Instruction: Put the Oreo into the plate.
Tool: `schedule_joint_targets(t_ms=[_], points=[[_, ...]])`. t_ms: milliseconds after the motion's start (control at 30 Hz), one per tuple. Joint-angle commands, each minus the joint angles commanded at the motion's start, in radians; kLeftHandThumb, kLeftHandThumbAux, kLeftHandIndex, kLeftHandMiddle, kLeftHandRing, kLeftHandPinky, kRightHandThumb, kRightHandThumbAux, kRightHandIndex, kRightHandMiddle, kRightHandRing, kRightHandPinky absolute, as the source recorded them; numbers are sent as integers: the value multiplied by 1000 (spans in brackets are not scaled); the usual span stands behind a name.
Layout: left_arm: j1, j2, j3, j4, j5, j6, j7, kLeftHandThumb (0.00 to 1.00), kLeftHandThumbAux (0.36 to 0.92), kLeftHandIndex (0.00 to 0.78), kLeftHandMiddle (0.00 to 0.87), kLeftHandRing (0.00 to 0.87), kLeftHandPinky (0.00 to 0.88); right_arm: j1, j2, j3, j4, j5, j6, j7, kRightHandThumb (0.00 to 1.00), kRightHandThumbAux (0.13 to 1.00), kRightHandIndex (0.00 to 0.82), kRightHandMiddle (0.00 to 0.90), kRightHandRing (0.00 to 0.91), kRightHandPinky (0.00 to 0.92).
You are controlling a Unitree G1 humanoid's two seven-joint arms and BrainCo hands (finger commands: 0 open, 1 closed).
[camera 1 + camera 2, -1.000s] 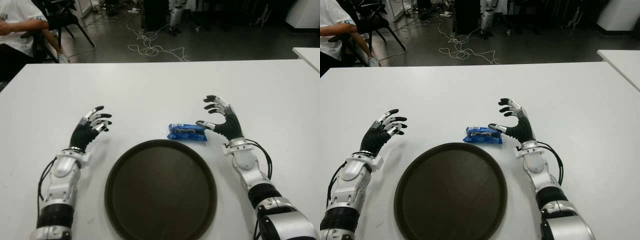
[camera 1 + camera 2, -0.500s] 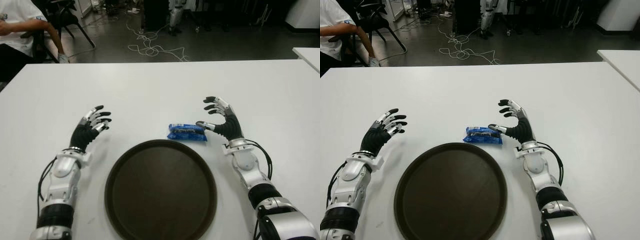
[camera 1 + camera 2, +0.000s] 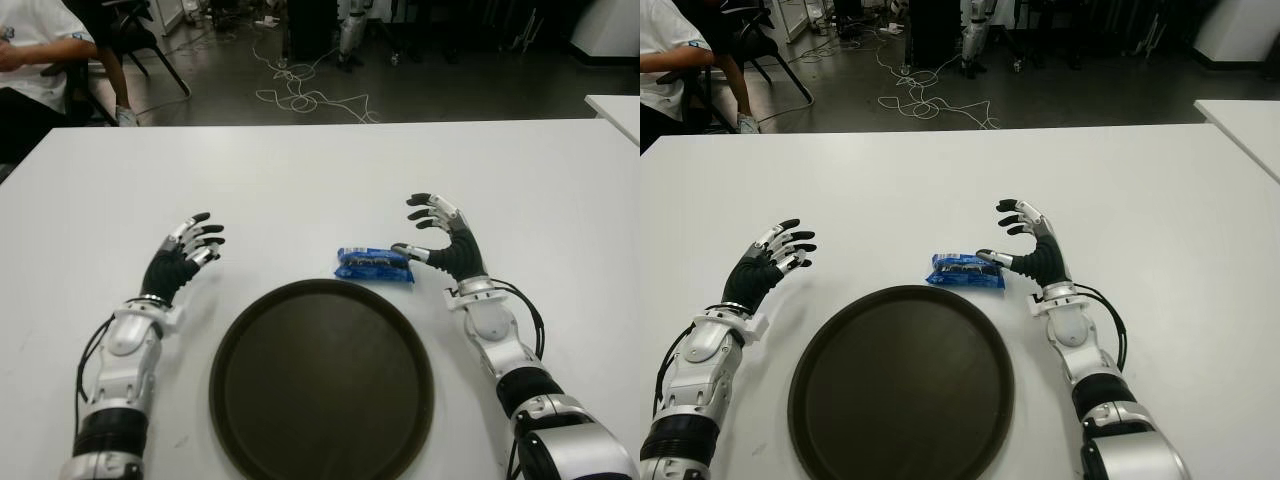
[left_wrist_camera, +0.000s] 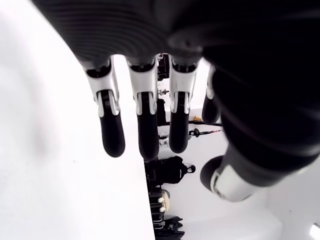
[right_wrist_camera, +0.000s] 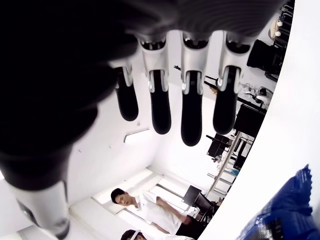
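The white counter (image 3: 300, 180) is carrying a dark round plate (image 3: 322, 378) holding nothing; the blue Oreo (image 3: 374, 264) is lying just beyond its rim. The right hand (image 3: 447, 240) is hovering beside the Oreo, fingers spread, empty. The left hand (image 3: 180, 257) is showing left of the plate, fingers spread.

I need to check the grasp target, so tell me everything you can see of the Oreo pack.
The Oreo pack is a small blue wrapper, glossy like plastic film, with dark cookies pictured on it. It lies flat and lengthwise across the white table, just beyond the far rim of the dark round plate and outside it. The open right hand hovers beside it, thumb tip at its right end; contact is unclear.
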Motion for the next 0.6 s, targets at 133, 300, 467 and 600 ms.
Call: schedule_joint_targets(t_ms=[133, 300, 467, 600], points=[[-5, 3, 1, 13, -3, -7, -6, 95, 742, 155, 253, 259, 313, -1, 1, 3, 0, -3, 3, -3, 0, 736, 256, 295, 335, 375], [-13, 3, 4, 36, -8, -19, -13, 100, 737, 158, 257, 264, 321, 0, 1, 4, -5, -1, 6, 2, 0, 742, 255, 293, 327, 366], [-14, -3, 9, 43, -23, -22, -22, 92, 737, 179, 274, 270, 310, 1, 2, 2, -7, 4, -1, 5, 0, 746, 265, 295, 331, 378], [-15, -6, 8, 45, -25, -23, -21, 85, 740, 187, 278, 273, 307, -1, 0, 1, -4, 2, -7, 0, 0, 752, 265, 291, 329, 377]])
